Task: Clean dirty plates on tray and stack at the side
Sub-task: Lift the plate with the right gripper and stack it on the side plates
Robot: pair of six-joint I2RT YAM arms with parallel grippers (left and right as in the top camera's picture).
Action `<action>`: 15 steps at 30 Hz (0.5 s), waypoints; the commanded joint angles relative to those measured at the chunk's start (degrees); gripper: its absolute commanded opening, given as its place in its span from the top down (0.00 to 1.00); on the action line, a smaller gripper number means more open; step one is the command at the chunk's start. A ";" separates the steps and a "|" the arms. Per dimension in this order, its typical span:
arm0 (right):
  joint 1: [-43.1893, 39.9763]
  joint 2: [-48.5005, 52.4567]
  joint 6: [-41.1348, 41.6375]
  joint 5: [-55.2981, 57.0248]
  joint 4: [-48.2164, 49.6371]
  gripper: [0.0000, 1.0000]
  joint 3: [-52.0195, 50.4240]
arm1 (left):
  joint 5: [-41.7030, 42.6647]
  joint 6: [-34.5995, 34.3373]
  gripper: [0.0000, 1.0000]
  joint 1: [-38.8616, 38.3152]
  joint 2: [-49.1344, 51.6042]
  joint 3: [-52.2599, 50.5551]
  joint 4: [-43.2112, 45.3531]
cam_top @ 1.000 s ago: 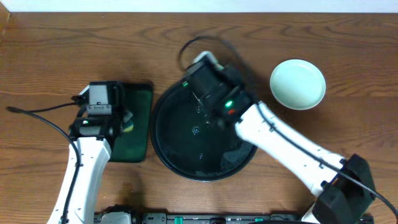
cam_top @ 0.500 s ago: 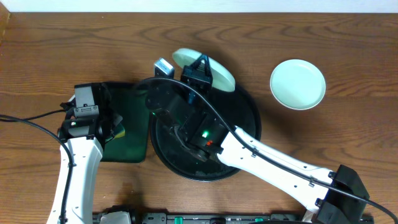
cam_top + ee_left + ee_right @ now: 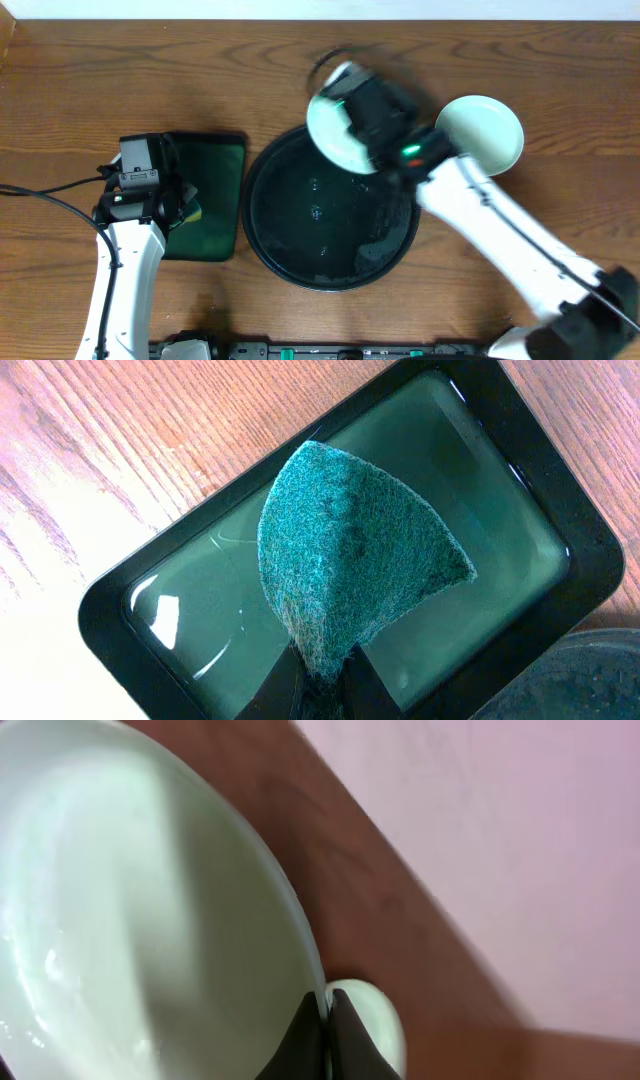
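Note:
My right gripper (image 3: 325, 1020) is shut on the rim of a pale mint plate (image 3: 335, 130), held tilted in the air over the back edge of the round black tray (image 3: 290, 240). The plate fills the left of the right wrist view (image 3: 140, 920). A second plate (image 3: 485, 135) lies on the table at the right and shows small behind the held one (image 3: 375, 1020). My left gripper (image 3: 322, 678) is shut on a teal scrub pad (image 3: 350, 560), held over the dark green rectangular tray (image 3: 520, 470). No third plate is in view.
The green rectangular tray (image 3: 215, 200) sits left of the black tray, under my left arm (image 3: 130, 250). The black tray's floor looks wet and bare. The right arm (image 3: 500, 230) crosses the table's right half.
My right gripper has swung the held plate from the tray's back left, up and rightward toward the plate on the table. The left arm has stayed over the green tray.

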 commanded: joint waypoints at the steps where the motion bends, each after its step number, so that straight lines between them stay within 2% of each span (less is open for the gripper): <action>1: -11.96 -4.55 12.61 -17.88 -0.59 0.99 0.50 | -0.26 1.22 0.93 0.24 0.00 -0.15 0.00; 7: -34.73 -2.10 20.59 -40.92 -5.44 0.99 0.11 | -0.26 1.22 0.92 0.24 0.00 -0.15 0.02; 11: -45.07 3.54 25.59 -43.06 -8.04 0.99 0.09 | -0.28 1.20 0.93 0.24 0.00 -0.15 0.22; 15: -50.75 10.29 28.13 -43.06 -6.75 0.99 0.09 | -0.28 1.22 0.93 0.24 0.00 -0.15 0.22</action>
